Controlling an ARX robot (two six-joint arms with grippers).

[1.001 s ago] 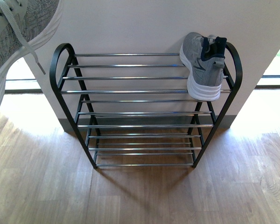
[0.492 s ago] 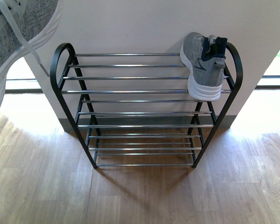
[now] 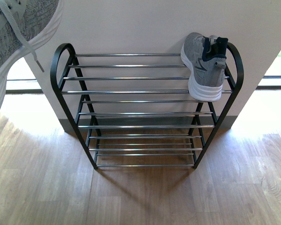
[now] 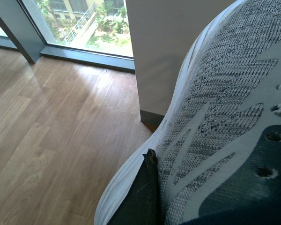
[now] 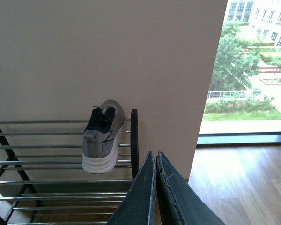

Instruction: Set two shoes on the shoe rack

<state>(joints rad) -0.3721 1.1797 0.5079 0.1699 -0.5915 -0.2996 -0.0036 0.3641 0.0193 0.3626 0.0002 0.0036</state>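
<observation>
Sneaker (image 3: 23, 23) clamped in our left gripper (image 4: 149, 178), right gripper (image 5: 156, 157) pinched empty; next we carry it right onto the shoe rack (image 3: 131, 92).

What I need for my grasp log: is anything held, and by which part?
Left gripper grips a grey sneaker by the side of its upper, beside the sole; right gripper holds nothing.

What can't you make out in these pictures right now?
- Front view: held sneaker cut off by the top-left corner; no gripper shows.
- Left wrist view: that sneaker fills the right half of the frame, hiding one of the left gripper's fingers.
- Right wrist view: right gripper covers part of the shoe rack.
</observation>
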